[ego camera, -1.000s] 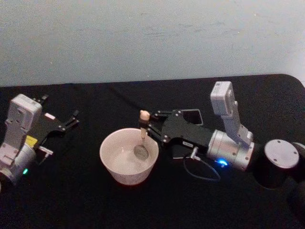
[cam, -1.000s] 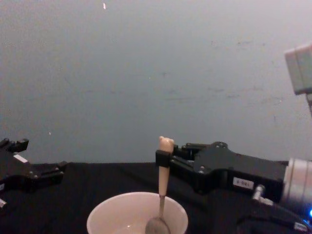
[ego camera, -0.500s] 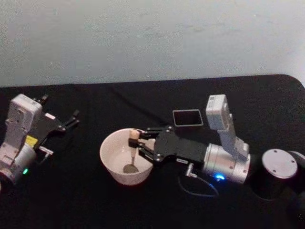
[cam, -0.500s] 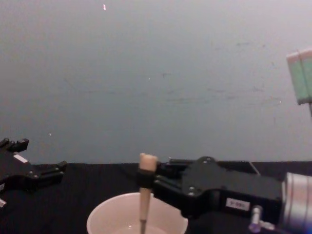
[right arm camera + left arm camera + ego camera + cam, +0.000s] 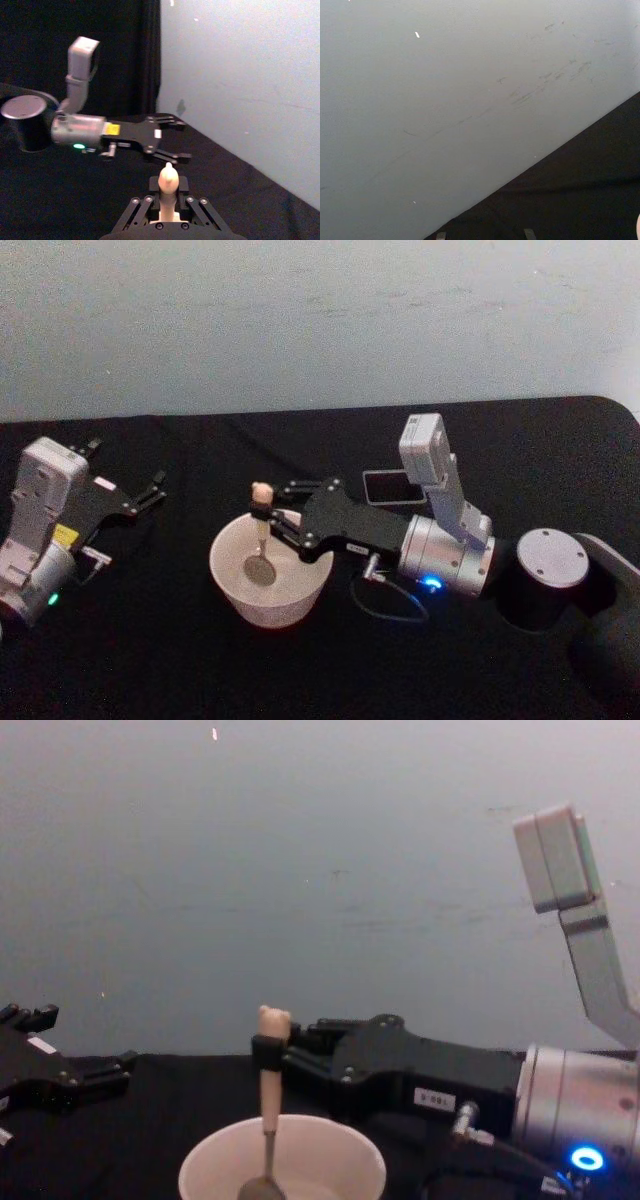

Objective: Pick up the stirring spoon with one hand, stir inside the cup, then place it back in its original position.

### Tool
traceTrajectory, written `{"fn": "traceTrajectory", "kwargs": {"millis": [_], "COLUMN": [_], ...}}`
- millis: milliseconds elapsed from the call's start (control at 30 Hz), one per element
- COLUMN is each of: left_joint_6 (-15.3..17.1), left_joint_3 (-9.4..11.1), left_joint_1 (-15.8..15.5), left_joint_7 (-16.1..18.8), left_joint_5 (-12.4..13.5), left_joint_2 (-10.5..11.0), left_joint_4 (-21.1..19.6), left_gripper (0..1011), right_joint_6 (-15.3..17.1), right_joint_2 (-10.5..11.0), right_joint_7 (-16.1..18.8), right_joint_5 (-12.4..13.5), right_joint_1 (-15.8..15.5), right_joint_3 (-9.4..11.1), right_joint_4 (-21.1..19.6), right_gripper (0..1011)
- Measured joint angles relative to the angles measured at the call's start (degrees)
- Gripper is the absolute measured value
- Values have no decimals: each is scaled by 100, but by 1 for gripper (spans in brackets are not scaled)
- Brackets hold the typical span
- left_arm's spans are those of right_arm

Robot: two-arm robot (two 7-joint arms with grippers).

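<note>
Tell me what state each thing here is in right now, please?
spoon: upright, gripped below its knob, bowl down in the cup.
cup: upright on the table, spoon inside it.
holder: standing behind the right arm, partly hidden.
right tool: shut on the spoon, over the cup's rim.
left tool: open, idle at the table's left.
</note>
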Motion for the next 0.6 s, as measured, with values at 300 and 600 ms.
{"fn": "traceTrajectory", "kwargs": {"millis": [300,600], "left_joint_6": [0,0], "left_joint_3": [0,0], "left_joint_1": [0,0], "left_joint_7": [0,0], "left_joint_5": [0,0], "left_joint_2": [0,0], "left_joint_4": [0,0], "left_gripper": [1001,1001], "right_joint_6": [-50,-30], "right_joint_2": [-12,138], "right_joint_7": [-129,-132], "right_joint_5": [-71,-76], "right_joint_1": [100,-19], "right_joint_3": [137,249], "right_joint_4": [222,115], "right_gripper": [203,203]}}
